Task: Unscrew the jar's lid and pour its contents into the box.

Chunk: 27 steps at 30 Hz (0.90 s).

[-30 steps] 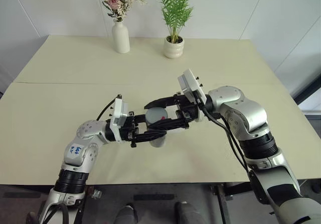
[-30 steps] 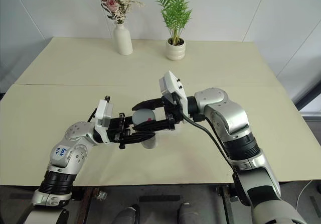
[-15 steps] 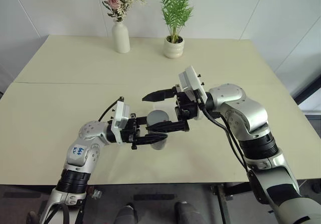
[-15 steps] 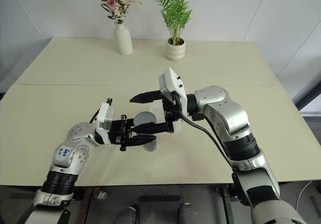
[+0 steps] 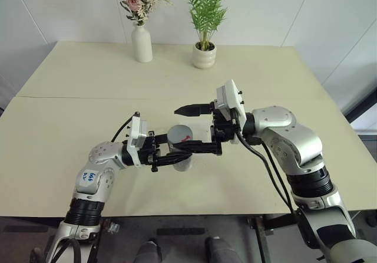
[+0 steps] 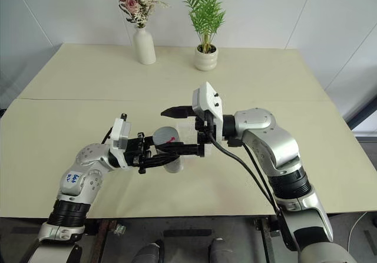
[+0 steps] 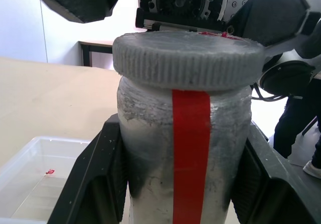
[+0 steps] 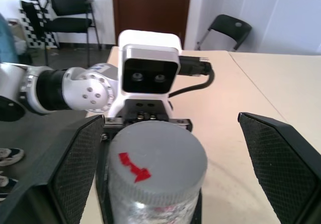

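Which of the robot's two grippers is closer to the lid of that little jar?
Right. The right gripper has its jaws open on either side of the lid, not touching. The left gripper grips the jar below the lid.

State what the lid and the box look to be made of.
Lid: matt grey, ribbed rim, looks like moulded plastic, though painted metal is possible. Box: clear glossy plastic, seemingly thin; the table shows through its walls.
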Motion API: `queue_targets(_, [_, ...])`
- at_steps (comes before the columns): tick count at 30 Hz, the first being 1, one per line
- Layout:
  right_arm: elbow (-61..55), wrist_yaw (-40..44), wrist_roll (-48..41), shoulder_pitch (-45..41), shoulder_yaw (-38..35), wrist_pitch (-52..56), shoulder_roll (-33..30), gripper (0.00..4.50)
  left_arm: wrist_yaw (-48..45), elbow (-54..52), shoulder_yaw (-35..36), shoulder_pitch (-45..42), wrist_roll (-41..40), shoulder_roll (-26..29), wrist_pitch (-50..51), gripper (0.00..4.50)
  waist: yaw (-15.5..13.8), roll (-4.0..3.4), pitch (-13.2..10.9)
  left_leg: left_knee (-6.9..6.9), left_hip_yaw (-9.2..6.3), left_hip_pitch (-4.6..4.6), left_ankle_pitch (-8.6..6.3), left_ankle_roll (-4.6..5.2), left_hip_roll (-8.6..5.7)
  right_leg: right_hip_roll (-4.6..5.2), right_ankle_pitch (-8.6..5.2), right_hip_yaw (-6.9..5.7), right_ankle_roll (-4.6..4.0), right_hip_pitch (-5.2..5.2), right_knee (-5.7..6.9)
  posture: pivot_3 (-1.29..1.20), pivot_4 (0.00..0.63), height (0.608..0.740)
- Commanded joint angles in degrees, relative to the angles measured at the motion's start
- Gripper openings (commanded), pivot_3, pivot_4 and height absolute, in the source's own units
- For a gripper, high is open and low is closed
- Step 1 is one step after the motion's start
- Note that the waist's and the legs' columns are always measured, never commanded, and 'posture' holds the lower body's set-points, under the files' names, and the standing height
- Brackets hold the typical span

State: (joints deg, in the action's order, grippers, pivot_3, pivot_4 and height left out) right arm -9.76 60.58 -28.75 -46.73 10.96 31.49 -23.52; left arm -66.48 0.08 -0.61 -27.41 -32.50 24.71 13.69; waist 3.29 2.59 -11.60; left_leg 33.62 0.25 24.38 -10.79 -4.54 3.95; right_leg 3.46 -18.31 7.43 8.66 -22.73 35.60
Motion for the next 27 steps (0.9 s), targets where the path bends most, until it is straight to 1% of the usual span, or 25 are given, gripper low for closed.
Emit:
queue_targets(1, [-0.42,-1.55,0.63,-0.27,-0.14,-0.88,1.19,4.49,-0.21,-1.27,-0.15,-1.58,-0.14,-0.39,-0.35,2.19,-0.02,0.00,0.00,0.00,0.00,0.01,0.00,0.00,0.00,0.00,0.00,0.00,0.00,0.00,0.00,0.00,0.150,0.740])
queue_targets(9, [1.33,-2.13,1.46,-0.66,-0.85,-1.66,2.01,4.49,-0.23,-1.46,-0.31,-1.62,-0.35,-0.21,-0.09,2.19,-0.02,0.00,0.00,0.00,0.00,0.01,0.00,0.00,0.00,0.00,0.00,0.00,0.00,0.00,0.00,0.00,0.150,0.740])
queue_targets(18, [2.40,-1.61,1.57,0.50,-3.39,-2.98,-1.31,4.49,-0.24,-1.47,0.05,-1.37,-0.50,0.30,-0.04,2.19,-0.05,0.00,0.00,0.00,0.00,0.01,0.00,0.00,0.00,0.00,0.00,0.00,0.01,0.00,0.00,0.00,0.150,0.740])
queue_targets(27, [0.47,-1.85,-0.48,3.75,-4.70,-2.68,-2.72,4.49,-0.32,-1.20,0.04,-1.25,-0.33,0.10,-0.22,2.19,0.01,0.00,0.00,0.01,0.00,0.02,0.00,0.00,0.00,0.00,0.00,0.00,0.01,0.00,0.00,0.00,0.150,0.740])
